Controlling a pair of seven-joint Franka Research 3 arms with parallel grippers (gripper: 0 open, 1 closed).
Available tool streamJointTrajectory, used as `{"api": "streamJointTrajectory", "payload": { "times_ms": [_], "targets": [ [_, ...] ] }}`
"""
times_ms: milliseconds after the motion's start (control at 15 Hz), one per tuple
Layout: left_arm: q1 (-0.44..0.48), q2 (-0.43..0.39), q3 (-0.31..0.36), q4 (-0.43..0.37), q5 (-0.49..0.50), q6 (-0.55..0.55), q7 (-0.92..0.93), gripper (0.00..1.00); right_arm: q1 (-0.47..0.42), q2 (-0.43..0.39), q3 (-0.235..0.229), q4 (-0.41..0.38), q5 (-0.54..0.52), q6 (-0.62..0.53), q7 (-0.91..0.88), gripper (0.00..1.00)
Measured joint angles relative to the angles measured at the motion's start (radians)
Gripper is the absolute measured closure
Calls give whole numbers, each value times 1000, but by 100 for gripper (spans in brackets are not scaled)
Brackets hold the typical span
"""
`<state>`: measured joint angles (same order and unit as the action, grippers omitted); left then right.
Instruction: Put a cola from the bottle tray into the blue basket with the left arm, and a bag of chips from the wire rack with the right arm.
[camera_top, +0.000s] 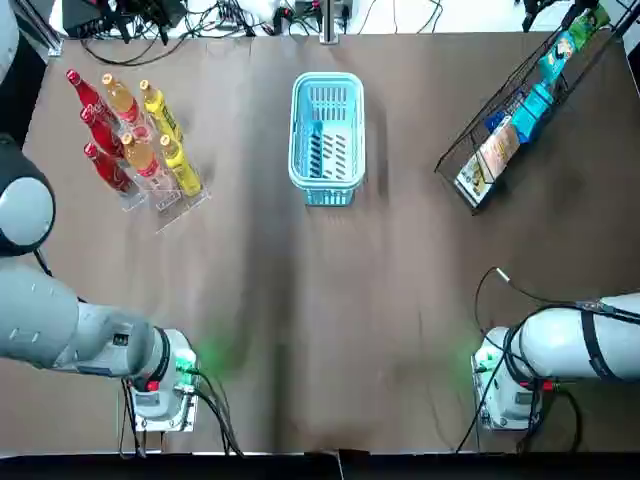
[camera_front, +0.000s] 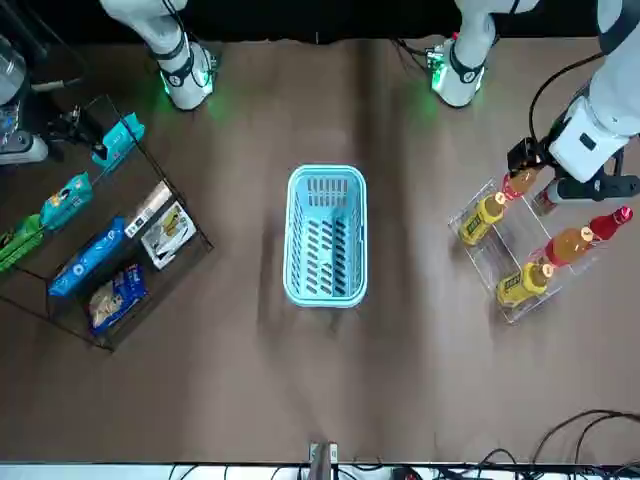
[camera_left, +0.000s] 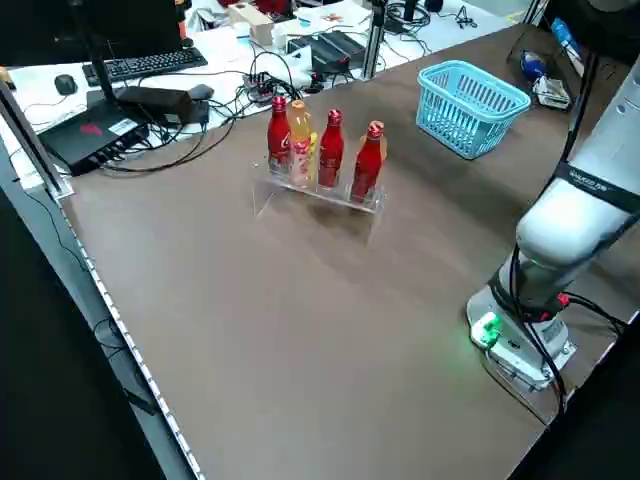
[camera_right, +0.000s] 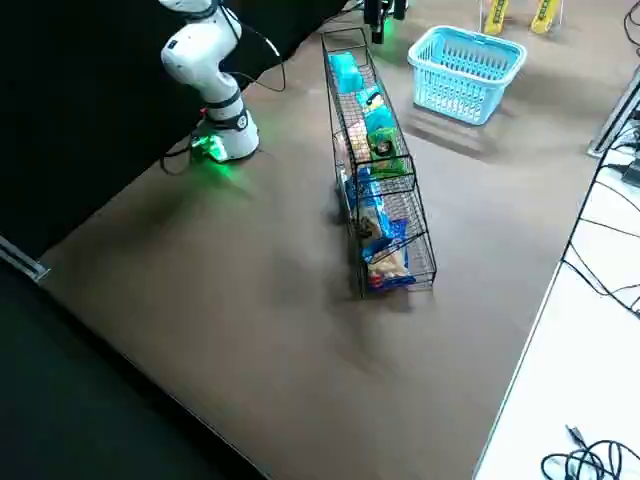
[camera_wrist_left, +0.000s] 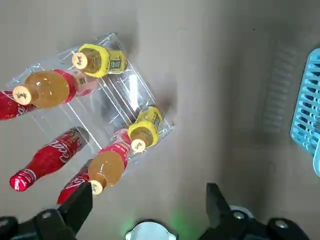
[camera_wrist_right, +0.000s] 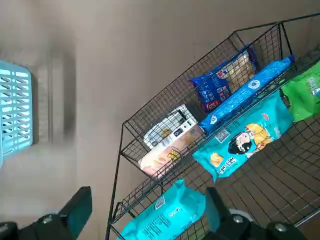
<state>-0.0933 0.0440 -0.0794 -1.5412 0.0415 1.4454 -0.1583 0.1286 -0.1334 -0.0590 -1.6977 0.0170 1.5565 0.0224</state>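
We see the left pincer (camera_wrist_left: 147, 192) poised high above the bottle tray (camera_wrist_left: 127, 90), facing down, fingers spread wide and holding nothing; the colas (camera_top: 100, 130) stand in the tray's outer row. The right pincer (camera_wrist_right: 147, 197) hangs likewise over the wire rack (camera_top: 455, 185), wide open and bare, above the chips bags (camera_wrist_right: 245, 142). The blue basket (camera_top: 327, 80) sits between tray and rack on the surface (camera_top: 320, 320).

My three colas (camera_top: 100, 128), red bottles with red caps, stand upright in one row along the outer left edge of the clear bottle tray (camera_top: 170, 208), far out on my left. The blue basket (camera_top: 326, 190) sits far centre. The chips bags (camera_top: 498, 150), blue, teal, green and white, lean in the slanted wire rack (camera_wrist_right: 170, 95) at my far right
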Motion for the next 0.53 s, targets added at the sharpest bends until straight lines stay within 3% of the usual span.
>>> {"api": "streamJointTrajectory", "payload": {
  "times_ms": [533],
  "targets": [
    [3, 15, 0, -1, 0, 5, -3, 0, 24, 0, 7, 3, 1, 9, -6, 0]
  ]
}}
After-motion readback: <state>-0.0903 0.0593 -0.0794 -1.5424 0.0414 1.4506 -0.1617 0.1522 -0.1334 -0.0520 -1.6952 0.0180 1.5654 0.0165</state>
